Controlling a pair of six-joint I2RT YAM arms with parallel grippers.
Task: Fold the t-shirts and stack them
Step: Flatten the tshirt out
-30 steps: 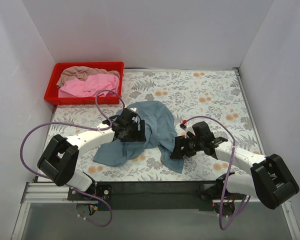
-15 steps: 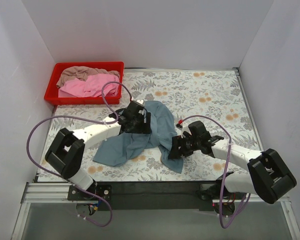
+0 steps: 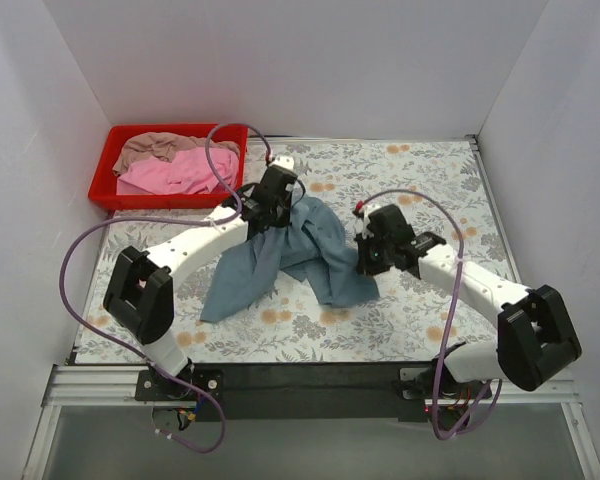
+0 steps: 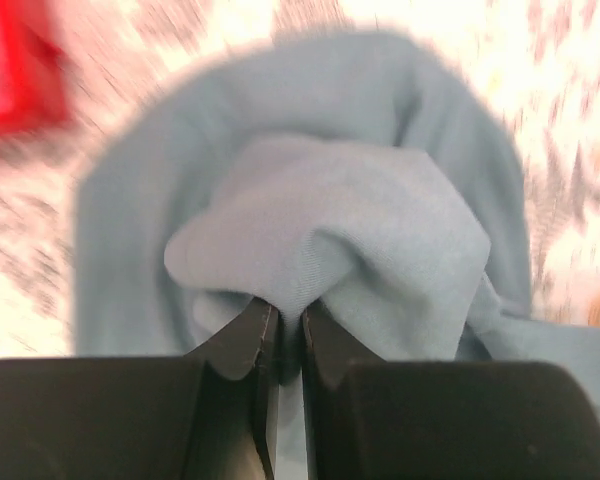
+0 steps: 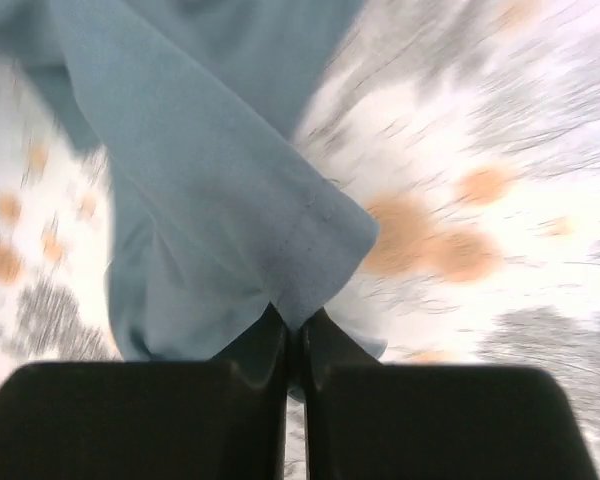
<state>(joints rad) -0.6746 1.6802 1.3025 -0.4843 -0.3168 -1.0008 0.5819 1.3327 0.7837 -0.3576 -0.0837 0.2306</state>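
Hanging between the two arms, the blue-grey t-shirt [image 3: 298,250] occupies the middle of the floral counter [image 3: 430,195]. Its lower folds trail toward the near left and rest on the surface. White walls bound the counter at left, far and right, and a black rail with the arm bases closes the near edge. Patterned surface shows on the far, right and near sides of the shirt. The red tray [image 3: 105,175] sits in the far-left corner, near the left pincer [image 3: 267,207]. The left pincer is clamped on a bunched fold of the shirt, and the right pincer [image 3: 366,262] is clamped on a stitched hem edge. Both wrist views are blurred beyond the fingers. Collar and sleeves cannot be told apart, and the left arm covers part of the cloth. In the tray, the pink t-shirt [image 3: 175,172] and the beige-tan t-shirt [image 3: 158,147] lie crumpled together, their outlines unclear. The blue-grey cloth is plain, soft and creased.
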